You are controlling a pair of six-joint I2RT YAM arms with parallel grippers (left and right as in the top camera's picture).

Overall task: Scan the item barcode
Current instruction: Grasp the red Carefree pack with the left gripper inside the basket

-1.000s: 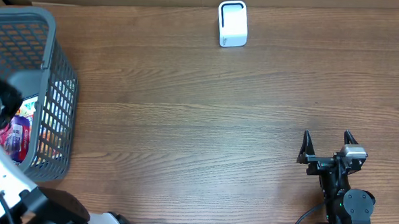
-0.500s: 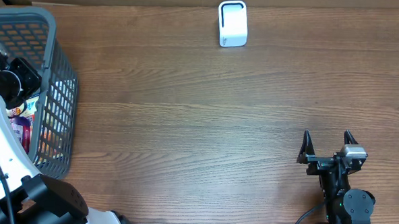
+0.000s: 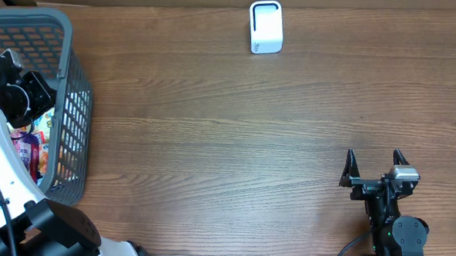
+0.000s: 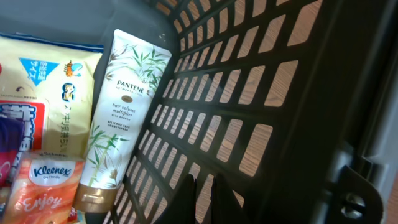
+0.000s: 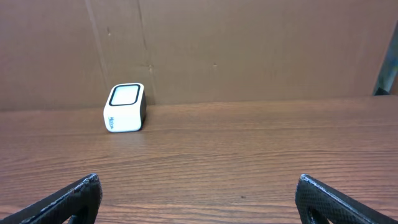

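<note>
Nudged rightward at left of frame, the basket [image 3: 74,113] surrounds the left gripper [image 4: 202,194], pinched shut and empty; nothing picked for scanning.

Wood-grain table [image 3: 212,143], brown cardboard wall [image 5: 249,50] behind, grey basket [image 3: 74,129] at left.

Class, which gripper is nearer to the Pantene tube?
Left. The left gripper is in the basket, close beside the tube, near the mesh wall. The right gripper sits across the table, far from the basket.
</note>
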